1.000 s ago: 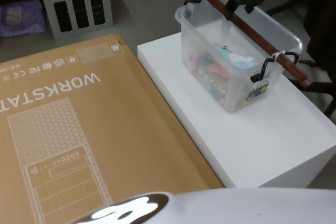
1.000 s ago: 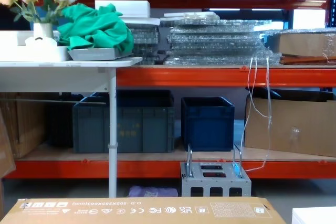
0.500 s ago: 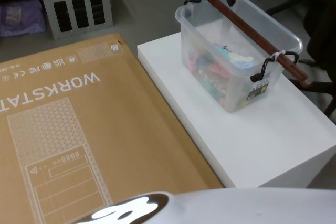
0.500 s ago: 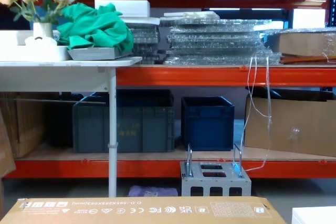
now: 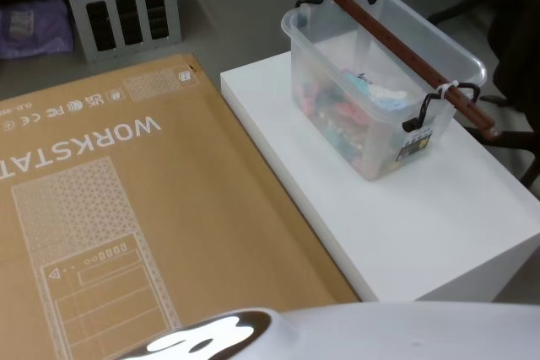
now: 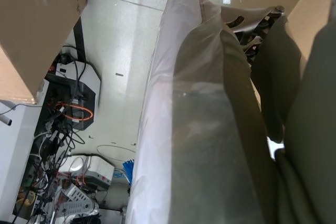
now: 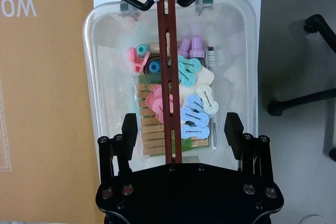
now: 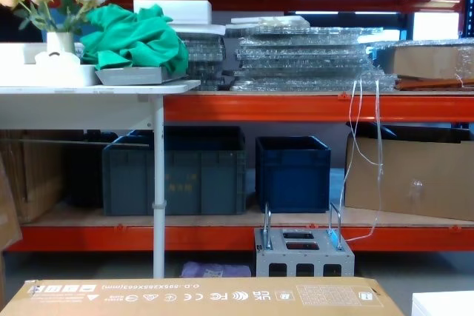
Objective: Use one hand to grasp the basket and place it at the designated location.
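— Basket, the translucent whitish plastic bin (image 5: 371, 99) with the reddish-brown bar handle (image 5: 396, 48): where?
— On the white worktop (image 5: 439, 208), beside the brown cardboard box (image 5: 126, 208).
— Right claw (image 7: 181, 129)?
— Above it, wide open, empty, straddling the bar.

R gripper (image 7: 181, 129) raised, jaws wide apart; L arm parked.

Translucent basket (image 5: 380, 99) upright on white stand, reddish bar handle across rim
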Available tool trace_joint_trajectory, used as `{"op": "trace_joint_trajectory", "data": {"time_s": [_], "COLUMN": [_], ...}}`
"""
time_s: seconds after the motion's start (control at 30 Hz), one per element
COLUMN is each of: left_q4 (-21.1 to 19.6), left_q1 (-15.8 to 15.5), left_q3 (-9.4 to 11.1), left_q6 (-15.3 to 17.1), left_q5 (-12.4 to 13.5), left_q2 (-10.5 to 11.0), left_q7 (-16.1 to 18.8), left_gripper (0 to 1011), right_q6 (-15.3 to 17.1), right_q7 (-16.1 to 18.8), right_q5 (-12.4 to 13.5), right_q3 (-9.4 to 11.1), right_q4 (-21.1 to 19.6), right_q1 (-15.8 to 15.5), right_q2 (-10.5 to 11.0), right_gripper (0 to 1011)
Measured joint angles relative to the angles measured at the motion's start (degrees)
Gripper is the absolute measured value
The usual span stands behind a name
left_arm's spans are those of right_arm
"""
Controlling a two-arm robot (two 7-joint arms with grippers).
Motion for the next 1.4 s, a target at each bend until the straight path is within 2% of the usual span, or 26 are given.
{"op": "trace_joint_trajectory", "data": {"time_s": [1.4], "left_q4": [0.0], "left_q1": [0.0], "left_q3": [0.0], "left_q6": [0.0], "left_q5": [0.0], "left_q2": [0.0], "left_q7": [0.0], "left_gripper": [0], "right_q6": [0.0], "right_q7": [-0.1], "right_q5": [-0.2], "right_q3": [-0.2], "right_q4": [0.1], "right_q1": [0.0], "right_q2": [-0.1], "right_gripper": [1000]}}
